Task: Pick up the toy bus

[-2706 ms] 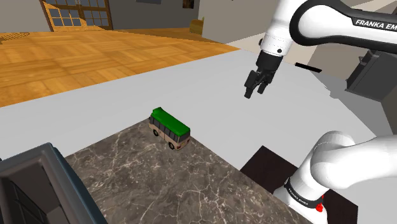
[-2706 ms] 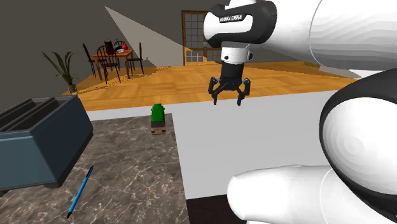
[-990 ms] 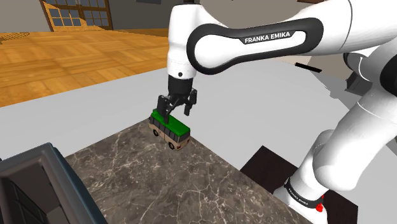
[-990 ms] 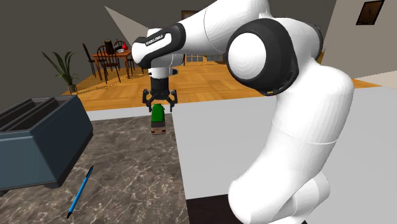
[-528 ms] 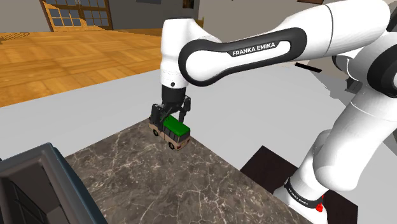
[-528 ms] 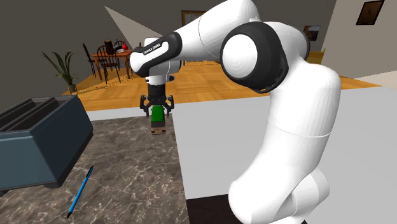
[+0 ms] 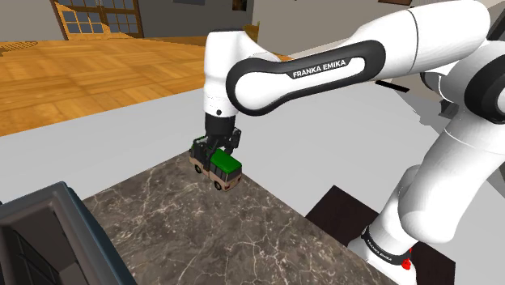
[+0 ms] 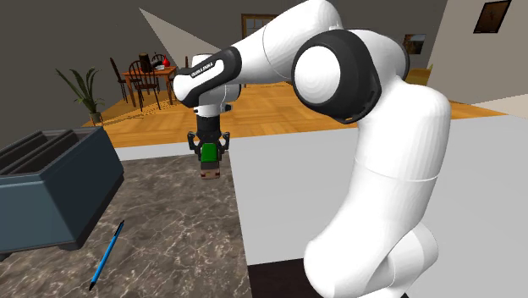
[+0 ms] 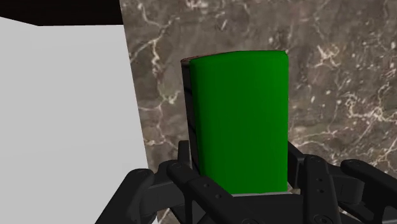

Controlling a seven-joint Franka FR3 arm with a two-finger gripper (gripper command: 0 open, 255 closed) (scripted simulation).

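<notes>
The white Franka arm [image 7: 324, 69] arches across the shoulder view's upper middle. A plain white surface [image 7: 307, 138] meets a dark, white-veined marble counter [image 7: 202, 235] in the lower half. A boxy blue-grey container [image 8: 51, 190] sits at the second exterior view's left. The toy bus [image 7: 220, 170], green-roofed with tan sides, stands on the marble near its edge at frame centre. The black gripper [image 7: 217, 147] straddles it from above, fingers clamped against its flanks. A slim blue pen [image 8: 107, 252] lies at the lower left.

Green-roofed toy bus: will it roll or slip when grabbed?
The green-roofed beige toy bus looks rigid, so probably won't flex. It sits on wheels on the smooth marble counter, so a nudge could roll it. Its flat sides should grip fairly well.
</notes>
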